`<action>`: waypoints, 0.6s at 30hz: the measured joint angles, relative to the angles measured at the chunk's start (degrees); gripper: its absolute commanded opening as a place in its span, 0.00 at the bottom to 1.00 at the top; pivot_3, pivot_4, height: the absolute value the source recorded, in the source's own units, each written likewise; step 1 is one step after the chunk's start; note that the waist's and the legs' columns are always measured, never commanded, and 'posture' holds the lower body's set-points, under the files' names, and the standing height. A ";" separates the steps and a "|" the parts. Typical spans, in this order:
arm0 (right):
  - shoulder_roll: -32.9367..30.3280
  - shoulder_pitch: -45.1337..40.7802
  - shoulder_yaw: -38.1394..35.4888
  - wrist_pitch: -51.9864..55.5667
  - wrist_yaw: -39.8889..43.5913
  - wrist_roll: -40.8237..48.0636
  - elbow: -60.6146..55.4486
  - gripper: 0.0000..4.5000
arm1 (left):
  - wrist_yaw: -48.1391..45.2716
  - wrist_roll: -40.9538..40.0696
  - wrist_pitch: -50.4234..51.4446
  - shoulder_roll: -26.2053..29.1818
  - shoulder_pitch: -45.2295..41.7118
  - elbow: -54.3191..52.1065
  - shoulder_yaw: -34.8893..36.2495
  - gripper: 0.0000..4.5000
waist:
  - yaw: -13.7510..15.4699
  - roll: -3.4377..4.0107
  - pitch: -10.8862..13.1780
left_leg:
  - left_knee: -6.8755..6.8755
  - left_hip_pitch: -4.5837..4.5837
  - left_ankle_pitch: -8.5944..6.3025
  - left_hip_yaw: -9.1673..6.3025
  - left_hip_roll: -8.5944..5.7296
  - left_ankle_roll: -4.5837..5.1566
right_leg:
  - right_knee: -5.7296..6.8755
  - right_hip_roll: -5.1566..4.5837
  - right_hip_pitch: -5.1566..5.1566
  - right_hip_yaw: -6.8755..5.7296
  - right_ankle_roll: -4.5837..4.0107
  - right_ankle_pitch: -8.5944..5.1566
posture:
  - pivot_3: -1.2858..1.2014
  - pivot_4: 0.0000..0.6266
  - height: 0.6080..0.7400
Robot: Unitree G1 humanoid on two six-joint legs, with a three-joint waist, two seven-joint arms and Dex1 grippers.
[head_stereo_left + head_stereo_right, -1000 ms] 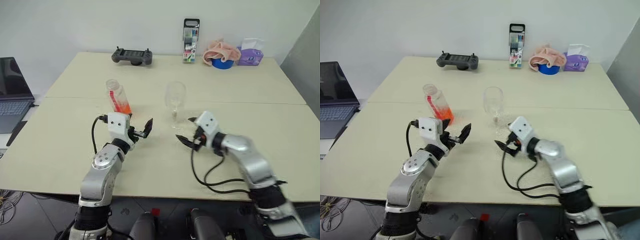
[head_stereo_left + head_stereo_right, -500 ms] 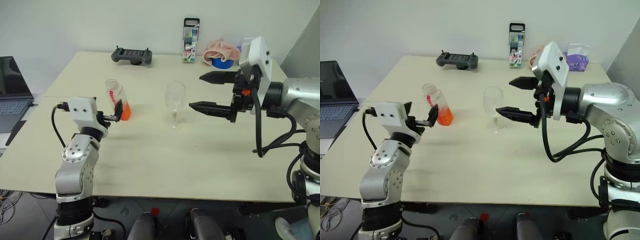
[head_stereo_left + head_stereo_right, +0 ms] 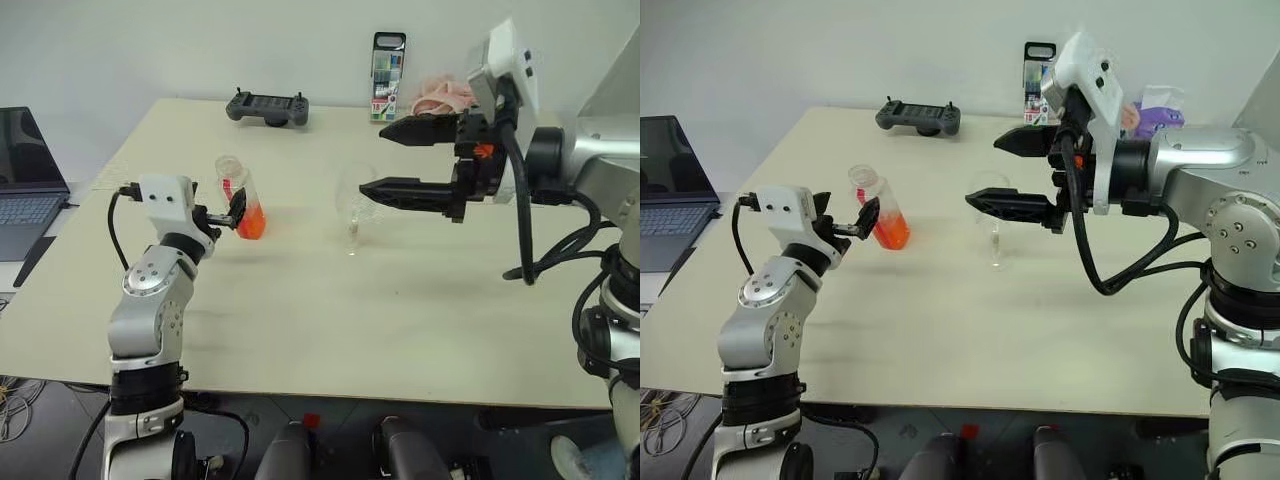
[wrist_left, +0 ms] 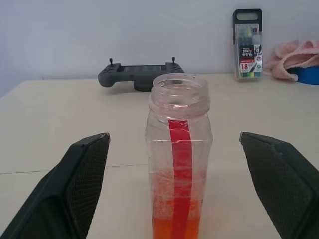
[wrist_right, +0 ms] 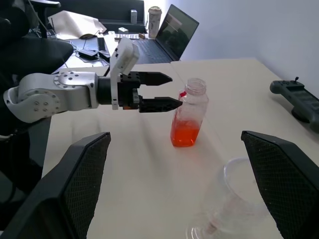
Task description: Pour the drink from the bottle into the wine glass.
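Bottle, uncapped, drink low inside, standing on desk; we are holding left gripper jaws wide, empty, before it; right gripper likewise gaping above wine glass.

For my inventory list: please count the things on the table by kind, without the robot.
Bottle: 1
Wine glass: 1
Game controller: 1
Marker pack: 1
Pink cloth: 1
Purple tissue pack: 1
Blue round item under the cloth: 1
Total: 7
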 measured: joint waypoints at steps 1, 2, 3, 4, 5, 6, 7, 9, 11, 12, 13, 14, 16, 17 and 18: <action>0.01 -0.36 -0.10 0.20 -0.40 0.50 0.02 0.99 | -0.27 0.10 -0.14 0.05 -0.70 1.19 -0.09 1.00 | 0.00 0.00 0.00 | 0.00 0.00 0.00 0.00 -0.01 0.00 | 0.00 0.00 0.00 0.01 0.00 0.00 | 0.52 0.24 1.00; 0.12 -0.78 -0.31 0.67 -0.83 1.26 0.07 0.99 | -0.46 0.27 -0.37 0.21 -1.43 2.51 -0.37 1.00 | -0.01 0.00 0.00 | 0.00 -0.01 0.00 0.02 -0.02 0.00 | -0.01 0.00 0.00 0.03 0.00 0.00 | 0.52 0.24 1.00; 0.27 -1.25 -0.47 1.15 -1.18 1.90 0.10 0.99 | -0.71 0.44 -0.85 0.27 -1.91 3.63 -0.68 1.00 | -0.04 0.00 0.00 | 0.00 -0.01 0.00 0.04 -0.03 0.00 | -0.01 -0.01 -0.01 0.05 0.00 0.00 | 0.52 0.24 1.00; 0.69 -1.83 -0.87 1.74 -2.01 2.61 0.19 0.99 | -1.23 0.73 -1.47 0.26 -2.58 5.26 -1.06 1.00 | -0.07 0.00 0.00 | 0.00 -0.02 0.00 0.05 -0.03 0.00 | -0.01 -0.01 -0.01 0.06 0.00 0.00 | 0.52 0.24 1.00; 0.92 -2.31 -1.08 2.07 -2.47 3.08 0.27 0.99 | -1.47 0.90 -1.57 0.25 -3.05 6.20 -1.20 1.00 | -0.07 0.00 0.00 | 0.00 -0.03 0.00 0.05 -0.03 0.00 | -0.01 -0.02 -0.03 0.05 0.00 0.00 | 0.52 0.24 1.00; 1.37 -3.19 -1.47 2.67 -3.39 3.91 0.55 0.99 | -1.72 1.23 -2.40 0.24 -3.79 8.06 -1.44 1.00 | -0.08 0.00 0.00 | 0.00 -0.04 0.00 0.04 -0.03 0.00 | 0.00 -0.02 -0.05 0.06 0.00 0.00 | 0.52 0.24 1.00; 1.95 -4.16 -2.12 3.09 -4.19 4.49 0.87 0.99 | -2.07 1.55 -3.15 0.24 -4.44 9.73 -1.89 1.00 | -0.07 0.00 0.00 | -0.01 -0.04 0.00 0.03 -0.02 0.00 | 0.00 -0.02 -0.05 0.04 -0.01 0.00 | 0.52 0.24 1.00; 2.35 -5.48 -2.63 3.69 -5.56 5.59 1.03 0.99 | -2.92 1.89 -4.82 -0.07 -5.29 12.34 -2.68 1.00 | -0.07 0.00 0.00 | -0.01 -0.05 0.00 0.00 -0.02 0.00 | 0.02 -0.02 -0.05 0.02 -0.01 0.01 | 0.52 0.24 1.00; 2.56 -5.76 -2.69 3.90 -6.20 6.24 1.07 0.99 | -3.21 2.14 -6.15 -0.41 -6.46 14.74 -3.31 1.00 | -0.05 0.00 0.00 | 0.00 -0.07 0.00 -0.04 -0.02 0.00 | 0.01 -0.03 -0.06 0.01 -0.01 0.01 | 0.52 0.24 1.00; 2.55 -5.75 -2.68 3.94 -6.63 6.35 1.12 0.99 | -3.37 2.54 -7.39 -0.63 -7.69 16.82 -3.40 1.00 | -0.02 0.00 0.00 | 0.00 -0.09 0.00 -0.03 -0.04 0.00 | 0.01 -0.03 -0.07 0.01 -0.01 0.01 | 0.52 0.24 1.00; 2.53 -5.75 -2.67 3.94 -7.03 6.48 1.16 0.99 | -3.43 3.00 -8.51 -0.71 -8.92 18.64 -3.49 1.00 | -0.01 0.00 0.00 | 0.01 -0.09 0.00 -0.03 -0.04 0.00 | 0.01 -0.03 -0.07 0.01 -0.01 0.01 | 0.52 0.24 1.00; 2.45 -5.75 -2.67 3.93 -7.18 6.59 1.14 0.99 | -3.48 3.55 -9.77 -0.77 -10.16 20.56 -3.73 1.00 | -0.01 0.00 0.00 | 0.01 -0.09 0.00 -0.02 -0.04 0.00 | 0.02 -0.03 -0.07 0.02 -0.01 0.01 | 0.52 0.24 1.00; 2.06 -5.70 -2.54 3.86 -7.35 6.59 1.16 0.99 | -3.50 4.45 -12.51 -1.47 -13.02 24.75 -4.42 1.00 | 0.01 0.00 0.00 | 0.01 -0.09 0.00 -0.02 -0.06 0.00 | 0.02 -0.03 -0.07 0.01 -0.01 0.01 | 0.52 0.24 1.00; 1.87 -5.64 -2.44 3.78 -7.43 6.54 1.12 0.99 | -3.47 4.66 -13.53 -1.79 -13.93 26.12 -4.62 1.00 | -0.01 0.00 0.00 | 0.01 -0.09 0.00 -0.01 -0.06 0.00 | 0.01 -0.03 -0.07 0.03 0.00 0.01 | 0.52 0.24 1.00; 1.26 -5.38 -2.22 3.70 -7.47 6.48 0.99 0.99 | -3.38 4.98 -14.59 -2.21 -14.97 27.72 -4.68 1.00 | -0.03 0.00 0.00 | 0.00 -0.10 0.00 0.00 -0.07 0.00 | 0.01 -0.04 -0.07 0.03 0.00 0.01 | 0.52 0.24 1.00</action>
